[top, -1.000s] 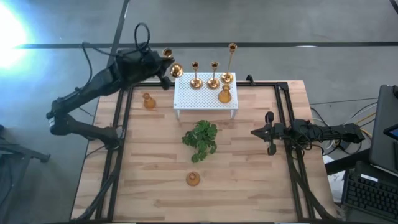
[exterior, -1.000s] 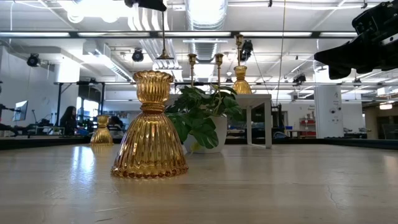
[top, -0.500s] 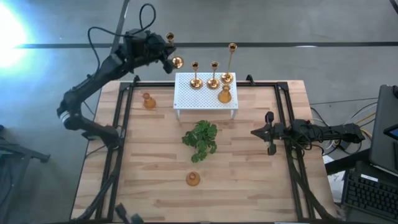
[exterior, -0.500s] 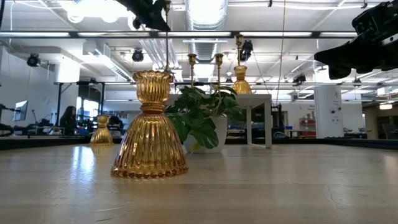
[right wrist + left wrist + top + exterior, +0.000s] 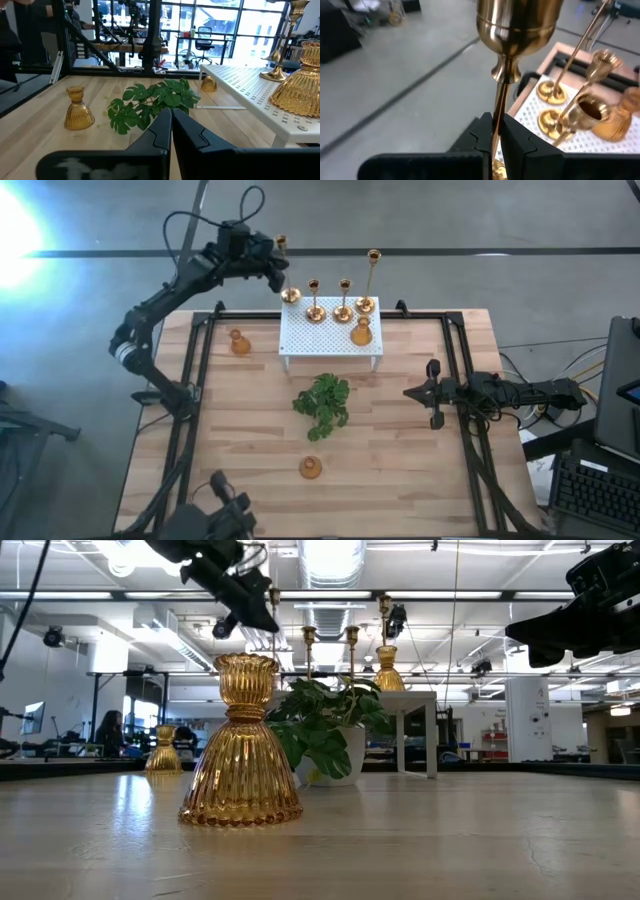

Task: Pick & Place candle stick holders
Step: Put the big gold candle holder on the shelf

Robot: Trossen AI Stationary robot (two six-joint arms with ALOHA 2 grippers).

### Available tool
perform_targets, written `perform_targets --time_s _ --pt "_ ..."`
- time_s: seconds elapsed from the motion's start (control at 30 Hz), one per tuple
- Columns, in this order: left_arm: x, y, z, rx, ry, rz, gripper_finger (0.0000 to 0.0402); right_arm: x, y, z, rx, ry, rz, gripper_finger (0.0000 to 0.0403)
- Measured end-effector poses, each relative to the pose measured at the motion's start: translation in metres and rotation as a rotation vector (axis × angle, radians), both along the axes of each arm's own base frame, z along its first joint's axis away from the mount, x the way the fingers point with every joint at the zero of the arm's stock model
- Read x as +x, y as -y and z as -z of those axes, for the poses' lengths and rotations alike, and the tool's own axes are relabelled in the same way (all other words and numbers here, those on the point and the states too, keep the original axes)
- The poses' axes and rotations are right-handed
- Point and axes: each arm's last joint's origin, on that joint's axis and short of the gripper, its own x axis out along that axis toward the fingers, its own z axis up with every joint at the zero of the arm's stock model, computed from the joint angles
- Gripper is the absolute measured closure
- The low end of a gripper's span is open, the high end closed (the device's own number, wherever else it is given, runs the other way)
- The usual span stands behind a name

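My left gripper [image 5: 272, 268] is shut on a tall thin gold candle holder [image 5: 285, 270], held in the air by the far left corner of the white perforated stand [image 5: 330, 338]. On the stand are two shorter stemmed holders [image 5: 315, 308] [image 5: 343, 307], another tall one [image 5: 368, 285] and a squat one [image 5: 361, 333]. Two more squat holders rest on their bases on the table, one at the far left [image 5: 238, 341] and one near the front [image 5: 311, 468]. My right gripper [image 5: 408, 393] is shut and empty at the table's right. My left gripper pinches the holder's thin stem [image 5: 498, 112] between its two fingers, below the cup [image 5: 519, 20]. The fingers come from the table's left and lie across the stem. The holder stands upright and lifted clear, and the fingers hide most of its round base in the wrist view.
A green leafy plant [image 5: 322, 402] stands mid-table in front of the stand. Black rails [image 5: 195, 380] run along the table's left and right sides. A keyboard and other gear [image 5: 590, 480] lie beyond the right edge.
My left gripper has carried the tall holder toward the table's right, up to the white stand's far left corner, keeping it upright and clear of the table. The arm's elbow has swung toward the far edge.
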Motion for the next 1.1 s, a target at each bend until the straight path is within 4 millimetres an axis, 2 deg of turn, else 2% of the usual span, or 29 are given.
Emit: perform_targets --time_s 0.13,0.53,0.93,1.1 --pt "0.006 -0.006 0.011 -0.039 -0.015 0.015 0.0382 0.000 0.000 0.000 0.000 0.000 0.000 0.0394" --pt "0.008 -0.007 0.015 -0.088 0.010 0.062 0.0382 0.000 0.000 0.000 0.000 0.000 0.000 0.0394" --pt "0.009 -0.006 0.016 -0.035 -0.025 0.096 0.0382 0.000 0.000 0.000 0.000 0.000 0.000 0.0394" --pt "0.012 -0.006 0.025 -0.014 -0.032 0.111 0.0382 0.000 0.000 0.000 0.000 0.000 0.000 0.0394"
